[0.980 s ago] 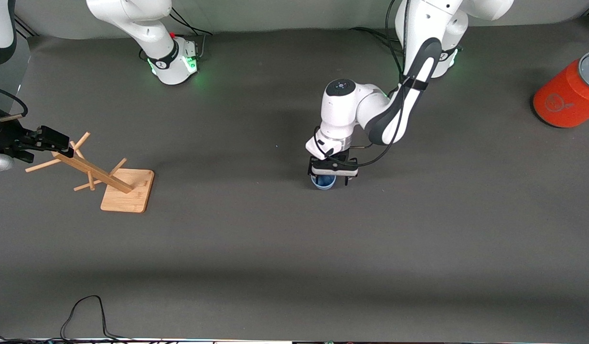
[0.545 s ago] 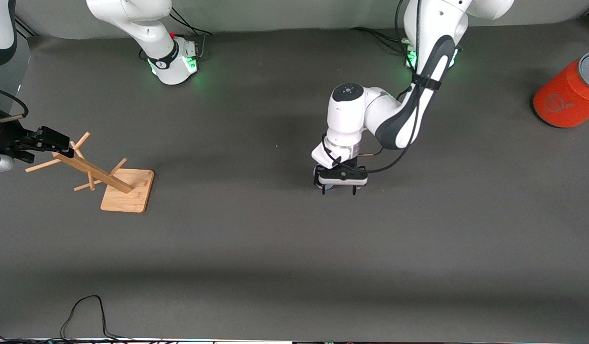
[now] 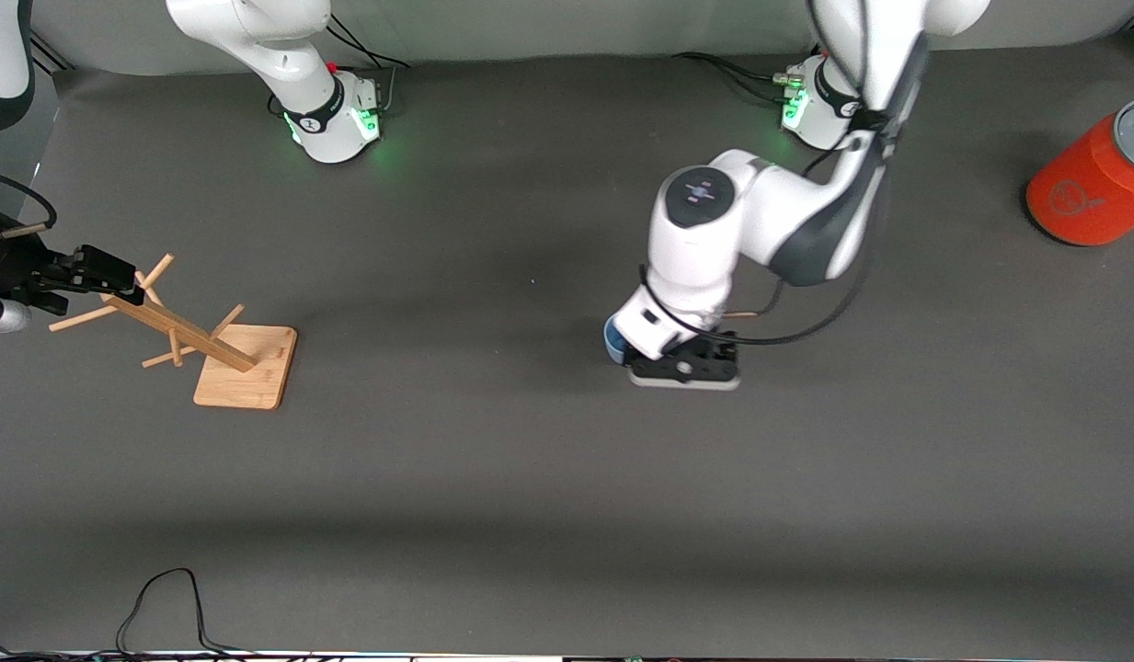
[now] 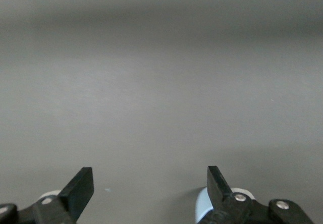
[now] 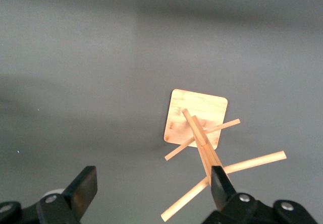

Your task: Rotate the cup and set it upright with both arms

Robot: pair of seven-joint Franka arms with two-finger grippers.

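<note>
Hovering released over the small pale-blue tumbler cup [image 3: 612, 336], left tool [image 3: 684, 370] likely keeps lifting clear; right tool [image 3: 93, 271], released, waits over the slanted wooden peg rack [image 3: 208, 342].

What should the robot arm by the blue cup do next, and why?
Probably keep lifting the left gripper clear of the cup. Its fingers are open and empty, and the cup sits on the table under the arm. The right gripper waits over the wooden rack.

Dark grey tabletop [image 3: 493, 478] w/ wooden peg rack [image 3: 219, 349] on square base twd right arm's end. Pale-blue cup [image 3: 613, 338] sits mid-table; orange cylinder [image 3: 1093, 179] at left arm's end; black cable [image 3: 162, 607] at near edge
</note>
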